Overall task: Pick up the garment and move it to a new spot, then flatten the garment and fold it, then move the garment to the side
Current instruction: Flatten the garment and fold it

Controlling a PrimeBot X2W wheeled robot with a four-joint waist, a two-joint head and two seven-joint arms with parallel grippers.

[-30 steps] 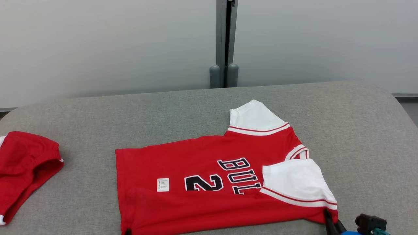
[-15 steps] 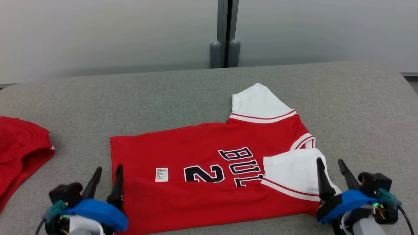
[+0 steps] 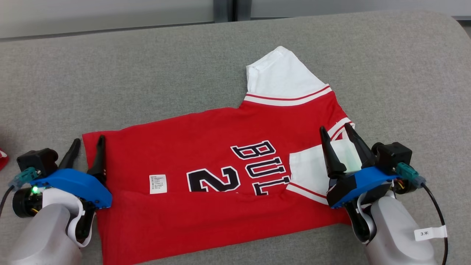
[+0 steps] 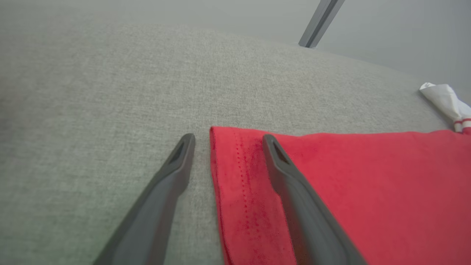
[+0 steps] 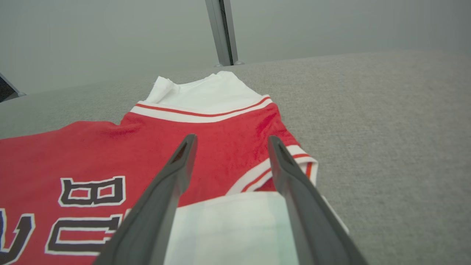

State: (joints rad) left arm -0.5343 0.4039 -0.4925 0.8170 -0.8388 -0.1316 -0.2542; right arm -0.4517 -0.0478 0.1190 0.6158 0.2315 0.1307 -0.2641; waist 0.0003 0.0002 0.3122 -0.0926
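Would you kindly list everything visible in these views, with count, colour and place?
jersey: one, red with white sleeves and black lettering, lying mid-surface, near sleeve folded onto its chest
label: one, white, on the jersey's red front
other cloth: one, red, sliver at the head view's left edge
padded surface: one, grey, under everything
post: one, dark grey, behind the surface
left gripper: one, dark fingers, open, straddling the jersey's hem edge
right gripper: one, dark fingers, open, over the folded sleeve

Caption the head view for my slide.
Open left hand and open right hand poised at opposite ends of a partly folded red jersey on grey upholstery.
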